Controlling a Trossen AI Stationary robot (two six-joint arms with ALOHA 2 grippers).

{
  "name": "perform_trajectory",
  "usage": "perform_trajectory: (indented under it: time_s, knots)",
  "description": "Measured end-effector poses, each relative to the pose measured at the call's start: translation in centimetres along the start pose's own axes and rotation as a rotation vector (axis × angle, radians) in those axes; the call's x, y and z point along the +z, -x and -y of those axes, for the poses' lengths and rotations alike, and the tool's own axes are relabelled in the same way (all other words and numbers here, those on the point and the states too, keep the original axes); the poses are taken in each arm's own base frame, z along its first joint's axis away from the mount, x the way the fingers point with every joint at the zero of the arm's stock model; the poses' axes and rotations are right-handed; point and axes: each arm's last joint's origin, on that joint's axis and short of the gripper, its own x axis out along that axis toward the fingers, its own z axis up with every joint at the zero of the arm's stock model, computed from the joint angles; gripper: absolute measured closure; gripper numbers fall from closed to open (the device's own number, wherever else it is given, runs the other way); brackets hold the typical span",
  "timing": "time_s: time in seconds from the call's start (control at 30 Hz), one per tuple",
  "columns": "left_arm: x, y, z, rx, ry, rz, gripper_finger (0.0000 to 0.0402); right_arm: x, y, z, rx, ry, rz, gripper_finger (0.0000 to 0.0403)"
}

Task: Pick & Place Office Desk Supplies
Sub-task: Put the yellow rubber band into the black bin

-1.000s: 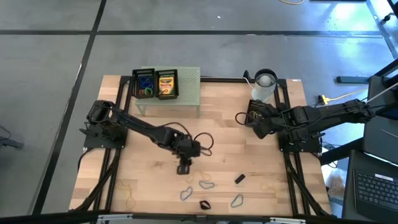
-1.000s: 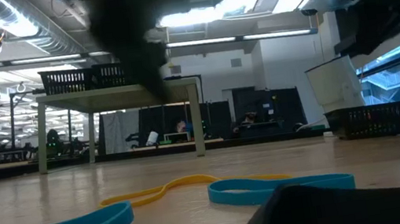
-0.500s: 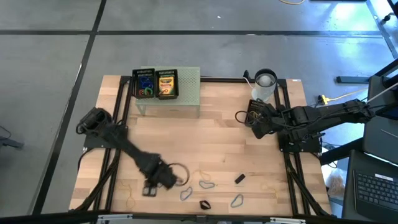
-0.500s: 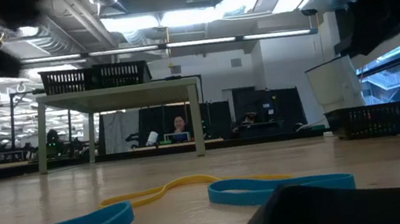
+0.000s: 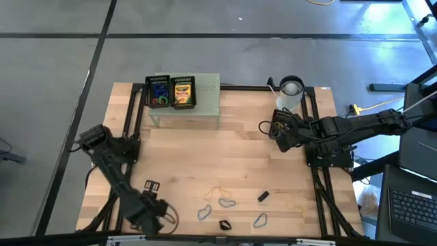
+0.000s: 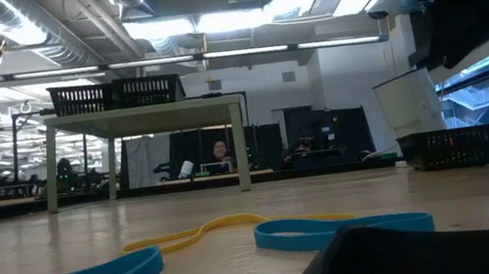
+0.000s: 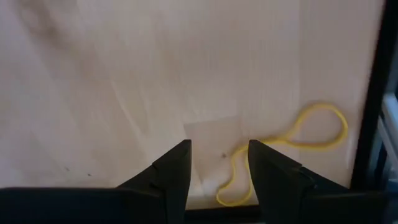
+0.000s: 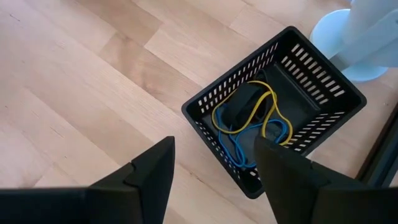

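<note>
The left gripper (image 5: 151, 186) is low over the front left part of the wooden table (image 5: 232, 147), its two fingers (image 7: 176, 168) apart and holding nothing. In the left wrist view a yellow rubber band (image 7: 292, 144) lies flat on the wood just ahead of the fingertips. One end of it reaches into the gap between them, and its long axis runs away from the gripper toward the table's edge frame. I judge this band is the next thing to pick, and the left arm is clearly the nearer one. The right gripper (image 8: 214, 165) waits at the right side near the white cup (image 5: 289, 92), also open and empty, above a small black basket (image 8: 277, 106) with yellow and blue bands inside
</note>
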Motion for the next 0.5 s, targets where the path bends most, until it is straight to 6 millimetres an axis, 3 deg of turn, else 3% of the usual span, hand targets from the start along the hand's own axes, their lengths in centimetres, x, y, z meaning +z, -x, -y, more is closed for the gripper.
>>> perform_trajectory:
  time_s: [0.23,0.5]
  knots:
    - [-2.4,-0.9,2.8,0.025,-0.043,-0.012,0.0248,0.0,0.0,0.0,-0.001,-0.013,0.001,0.0184]
    - [-2.6,-4.8,4.7,0.103,-0.15,-0.098,0.0249,0.0,0.0,-0.1,0.005,-0.034,0.005,0.0184]
